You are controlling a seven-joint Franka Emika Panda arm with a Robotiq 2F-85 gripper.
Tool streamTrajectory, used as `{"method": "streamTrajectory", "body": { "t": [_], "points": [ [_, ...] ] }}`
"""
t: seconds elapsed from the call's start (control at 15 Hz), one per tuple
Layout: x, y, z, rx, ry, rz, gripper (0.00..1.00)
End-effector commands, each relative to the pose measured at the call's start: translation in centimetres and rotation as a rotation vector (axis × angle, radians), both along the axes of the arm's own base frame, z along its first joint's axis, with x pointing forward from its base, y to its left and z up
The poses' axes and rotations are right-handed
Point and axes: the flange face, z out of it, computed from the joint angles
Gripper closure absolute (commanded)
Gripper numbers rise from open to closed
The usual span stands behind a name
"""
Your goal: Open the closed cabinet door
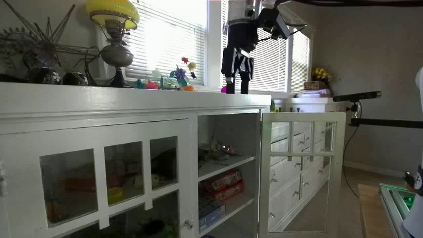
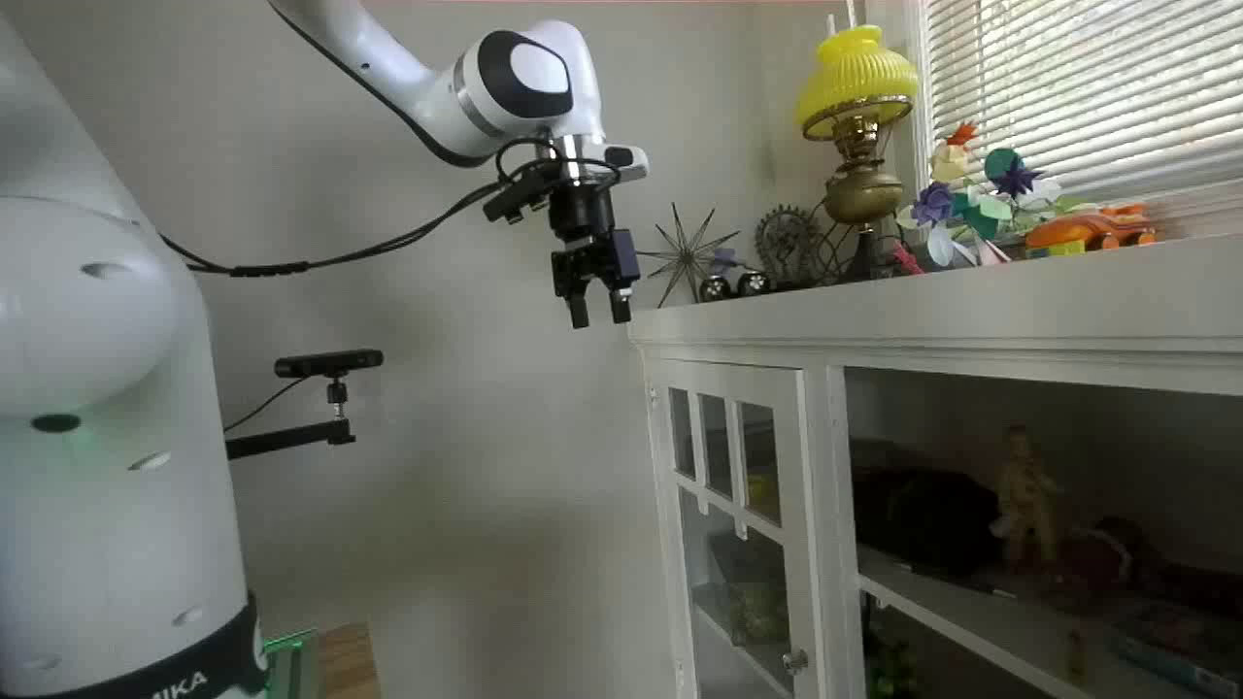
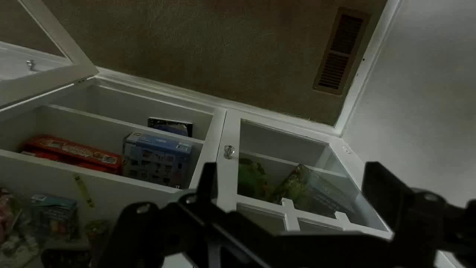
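Note:
The closed cabinet door (image 1: 101, 185) is white with glass panes. It also shows closed in an exterior view (image 2: 735, 510) and in the wrist view (image 3: 297, 213). Its clear round knob (image 1: 188, 224) sits on the edge by the open compartment; it also shows in an exterior view (image 2: 794, 661) and in the wrist view (image 3: 229, 151). My gripper (image 1: 237, 88) points down, open and empty. In an exterior view the gripper (image 2: 600, 313) hangs in front of the cabinet at about countertop height, apart from the door. In the wrist view the fingers (image 3: 292, 169) stand wide apart, with the door beyond.
A narrower paned door (image 1: 302, 154) stands swung open beside a shelf compartment holding boxes (image 1: 228, 186). The countertop (image 1: 132, 99) edge overhangs the doors. A yellow-shaded lamp (image 1: 117, 56) and paper flowers (image 2: 981, 209) stand on top. A wall (image 3: 427, 93) lies beside the door's hinge side.

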Motion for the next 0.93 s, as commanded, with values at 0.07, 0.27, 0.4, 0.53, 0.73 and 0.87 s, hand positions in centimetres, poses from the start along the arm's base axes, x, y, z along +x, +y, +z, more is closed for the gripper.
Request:
{"method": "streamTrajectory", "body": {
  "t": [0.07, 0.27, 0.4, 0.53, 0.73, 0.87],
  "points": [
    [0.0, 0.0, 0.1, 0.0, 0.001, 0.0, 0.0],
    [0.0, 0.0, 0.1, 0.0, 0.001, 0.0, 0.0],
    [0.0, -0.2, 0.1, 0.04, -0.007, 0.028, 0.0],
    [-0.1, -1.2, -0.3, 0.09, -0.032, 0.081, 0.0],
    [-0.1, -3.7, -1.8, 0.169, -0.062, 0.156, 0.0],
    [-0.1, -6.0, -3.0, 0.215, -0.084, 0.191, 0.0]
  ]
}}
